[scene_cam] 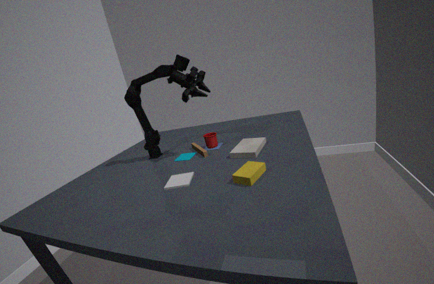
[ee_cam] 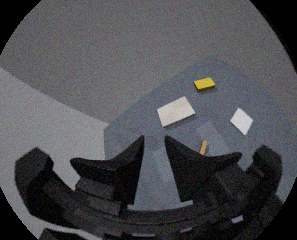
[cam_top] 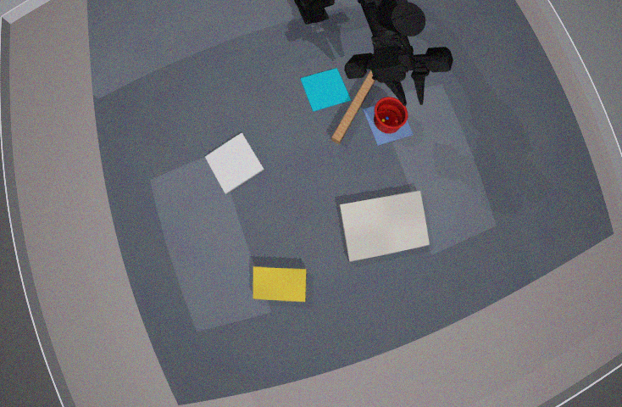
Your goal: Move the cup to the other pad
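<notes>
The red cup (cam_top: 391,114) (scene_cam: 210,140) stands upright on the blue pad (cam_top: 385,139) (scene_cam: 219,146). A few small marbles, among them a blue one (cam_top: 387,118) and a yellow one (cam_top: 383,120), lie inside it. The flat cyan pad (cam_top: 324,89) (scene_cam: 185,156) is bare. My gripper (cam_top: 413,103) (scene_cam: 208,93) (ee_cam: 154,138) is partly open with nothing between its fingers. It hangs high above the table, well above the cup's level. The cup and both pads do not show in the wrist view.
A wooden bar (cam_top: 352,108) (scene_cam: 198,149) (ee_cam: 203,148) lies between the two pads. A white tile (cam_top: 234,163) (scene_cam: 179,180) (ee_cam: 242,121), a cream box (cam_top: 385,225) (scene_cam: 248,148) (ee_cam: 176,111) and a yellow box (cam_top: 279,284) (scene_cam: 249,173) (ee_cam: 204,84) lie farther off.
</notes>
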### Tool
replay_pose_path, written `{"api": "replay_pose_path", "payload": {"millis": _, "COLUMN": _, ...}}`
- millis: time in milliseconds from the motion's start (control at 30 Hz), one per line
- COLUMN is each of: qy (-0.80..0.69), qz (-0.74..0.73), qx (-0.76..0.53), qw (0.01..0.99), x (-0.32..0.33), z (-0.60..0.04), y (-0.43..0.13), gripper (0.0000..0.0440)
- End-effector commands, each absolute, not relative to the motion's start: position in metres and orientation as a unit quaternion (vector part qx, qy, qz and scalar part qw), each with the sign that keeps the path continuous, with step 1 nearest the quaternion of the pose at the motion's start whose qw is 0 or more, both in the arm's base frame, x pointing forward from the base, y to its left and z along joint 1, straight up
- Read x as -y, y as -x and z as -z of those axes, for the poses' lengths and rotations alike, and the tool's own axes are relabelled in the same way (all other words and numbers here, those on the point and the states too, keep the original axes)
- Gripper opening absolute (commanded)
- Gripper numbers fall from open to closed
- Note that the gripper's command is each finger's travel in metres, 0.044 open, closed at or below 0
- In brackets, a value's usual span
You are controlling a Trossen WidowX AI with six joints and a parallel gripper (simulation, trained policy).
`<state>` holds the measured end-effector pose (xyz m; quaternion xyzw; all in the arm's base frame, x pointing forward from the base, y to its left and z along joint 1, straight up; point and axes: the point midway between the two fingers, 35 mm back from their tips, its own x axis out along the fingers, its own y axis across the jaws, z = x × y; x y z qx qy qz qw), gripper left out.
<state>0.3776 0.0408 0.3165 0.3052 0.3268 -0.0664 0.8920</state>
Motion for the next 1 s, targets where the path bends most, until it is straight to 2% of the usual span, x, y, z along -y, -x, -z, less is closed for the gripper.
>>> {"api": "replay_pose_path", "payload": {"millis": 0, "qy": -0.317, "qz": 0.075, "qx": -0.344, "qw": 0.88, "x": -0.043, "z": -0.312, "y": -0.379, "gripper": 0.0139}}
{"api": "replay_pose_path", "payload": {"millis": 633, "qy": -0.357, "qz": 0.155, "qx": -0.449, "qw": 0.804, "x": -0.049, "z": -0.277, "y": -0.376, "gripper": 0.0117}}
{"api": "replay_pose_path", "payload": {"millis": 967, "qy": -0.348, "qz": 0.197, "qx": -0.502, "qw": 0.767, "x": -0.048, "z": -0.252, "y": -0.37, "gripper": 0.0127}}
